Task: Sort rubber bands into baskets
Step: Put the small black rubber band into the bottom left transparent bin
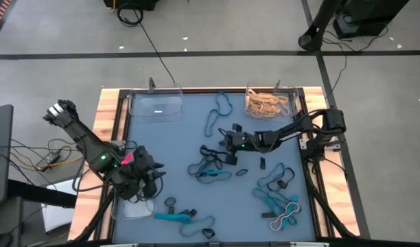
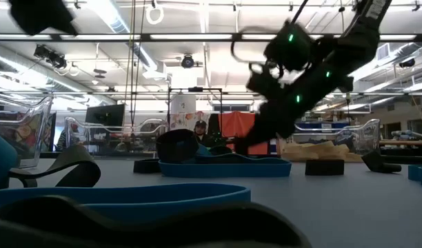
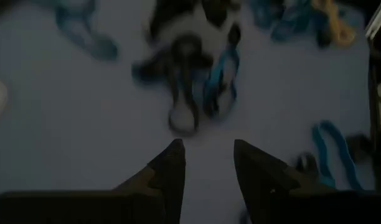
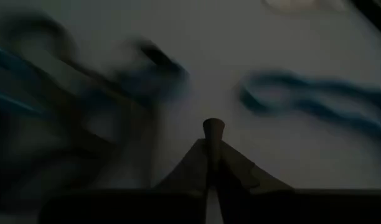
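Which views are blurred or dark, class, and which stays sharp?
High view: sharp, evenly lit. Low view: near bands out of focus, ceiling lights glaring. Left wrist view: dim, bands blurred beyond the open left claw. Right wrist view: darkest, bands smeared.

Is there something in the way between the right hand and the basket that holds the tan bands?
Nothing visible. The right hand is at mid table, and the mat from there to the tan-band basket at the far right corner is bare; the teal band lies off to the side.
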